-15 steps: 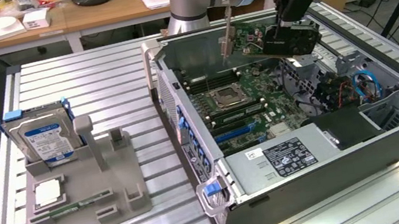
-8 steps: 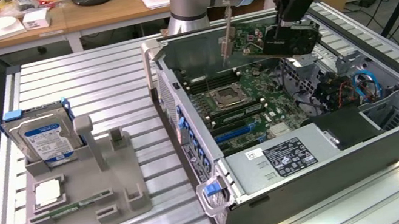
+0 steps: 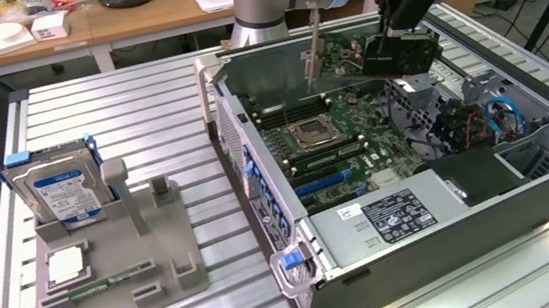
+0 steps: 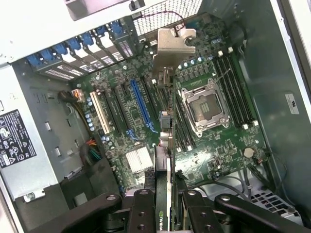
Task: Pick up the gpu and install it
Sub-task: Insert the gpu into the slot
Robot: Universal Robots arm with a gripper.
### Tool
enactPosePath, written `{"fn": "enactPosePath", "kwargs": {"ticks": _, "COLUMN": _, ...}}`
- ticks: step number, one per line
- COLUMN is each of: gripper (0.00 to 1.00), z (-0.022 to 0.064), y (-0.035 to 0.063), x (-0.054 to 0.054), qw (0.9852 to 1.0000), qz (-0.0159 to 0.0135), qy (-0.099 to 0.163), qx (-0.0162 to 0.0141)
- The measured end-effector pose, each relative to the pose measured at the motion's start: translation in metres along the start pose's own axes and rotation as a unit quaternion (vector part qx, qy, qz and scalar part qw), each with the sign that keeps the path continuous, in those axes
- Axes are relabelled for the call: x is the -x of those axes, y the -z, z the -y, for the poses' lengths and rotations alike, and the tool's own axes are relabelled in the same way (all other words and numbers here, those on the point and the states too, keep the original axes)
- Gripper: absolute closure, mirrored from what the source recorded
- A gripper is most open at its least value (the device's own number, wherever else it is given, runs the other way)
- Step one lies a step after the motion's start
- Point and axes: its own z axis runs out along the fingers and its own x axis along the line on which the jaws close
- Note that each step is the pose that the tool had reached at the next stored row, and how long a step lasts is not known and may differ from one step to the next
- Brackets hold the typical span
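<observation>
My gripper (image 3: 405, 8) is shut on the gpu (image 3: 401, 52), a black card held on edge above the far end of the open computer case (image 3: 470, 234). Its silver metal bracket (image 3: 313, 52) points down toward the exterior view's left. In the wrist view the gpu (image 4: 164, 194) appears edge-on between my black fingers (image 4: 141, 213), with its bracket (image 4: 173, 44) hanging over the motherboard (image 4: 218, 155). The card floats above the board, beside the long blue slot (image 4: 142, 104) and the black slots next to it, touching none of them.
Inside the case lie the CPU socket (image 4: 204, 107), memory slots, cables and a power supply (image 3: 393, 218). On the slatted table at the exterior view's left, a grey holder (image 3: 156, 251) carries a silver hard drive (image 3: 60, 187) and a green memory stick (image 3: 110, 279).
</observation>
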Motion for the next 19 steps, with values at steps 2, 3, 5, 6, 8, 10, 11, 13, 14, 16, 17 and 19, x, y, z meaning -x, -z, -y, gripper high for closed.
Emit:
{"fn": "enactPosePath", "kwargs": {"ticks": 2, "gripper": 0.74, "z": 0.0000, "y": 0.0000, "x": 0.0000, "qw": 1.0000, "qz": -0.0001, "qy": 0.005, "qx": -0.0002}}
{"fn": "enactPosePath", "kwargs": {"ticks": 3, "gripper": 0.74, "z": 0.0000, "y": 0.0000, "x": 0.0000, "qw": 1.0000, "qz": -0.0001, "qy": 0.008, "qx": -0.0003}}
{"fn": "enactPosePath", "kwargs": {"ticks": 5, "gripper": 0.74, "z": 0.0000, "y": 0.0000, "x": 0.0000, "qw": 0.9999, "qz": -0.0002, "qy": 0.014, "qx": -0.0005}}
{"fn": "enactPosePath", "kwargs": {"ticks": 6, "gripper": 0.74, "z": 0.0000, "y": 0.0000, "x": 0.0000, "qw": 0.9998, "qz": -0.0002, "qy": 0.018, "qx": -0.0006}}
{"fn": "enactPosePath", "kwargs": {"ticks": 8, "gripper": 0.74, "z": 0.0000, "y": 0.0000, "x": 0.0000, "qw": 0.9997, "qz": -0.0003, "qy": 0.024, "qx": -0.0008}}
{"fn": "enactPosePath", "kwargs": {"ticks": 10, "gripper": 0.74, "z": 0.0000, "y": 0.0000, "x": 0.0000, "qw": 0.9995, "qz": -0.0004, "qy": 0.031, "qx": -0.0011}}
{"fn": "enactPosePath", "kwargs": {"ticks": 11, "gripper": 0.74, "z": 0.0000, "y": 0.0000, "x": 0.0000, "qw": 0.9994, "qz": -0.0004, "qy": 0.035, "qx": -0.0012}}
{"fn": "enactPosePath", "kwargs": {"ticks": 13, "gripper": 0.74, "z": 0.0000, "y": 0.0000, "x": 0.0000, "qw": 0.9991, "qz": -0.0005, "qy": 0.042, "qx": -0.0014}}
{"fn": "enactPosePath", "kwargs": {"ticks": 14, "gripper": 0.74, "z": 0.0000, "y": 0.0000, "x": 0.0000, "qw": 0.9990, "qz": -0.0005, "qy": 0.046, "qx": -0.0015}}
{"fn": "enactPosePath", "kwargs": {"ticks": 16, "gripper": 0.74, "z": 0.0000, "y": 0.0000, "x": 0.0000, "qw": 0.9986, "qz": -0.0006, "qy": 0.054, "qx": -0.0018}}
{"fn": "enactPosePath", "kwargs": {"ticks": 17, "gripper": 0.74, "z": 0.0000, "y": 0.0000, "x": 0.0000, "qw": 0.9983, "qz": -0.0007, "qy": 0.057, "qx": -0.0019}}
{"fn": "enactPosePath", "kwargs": {"ticks": 19, "gripper": 0.74, "z": 0.0000, "y": -0.0001, "x": 0.0000, "qw": 0.9979, "qz": -0.0007, "qy": 0.065, "qx": -0.0022}}
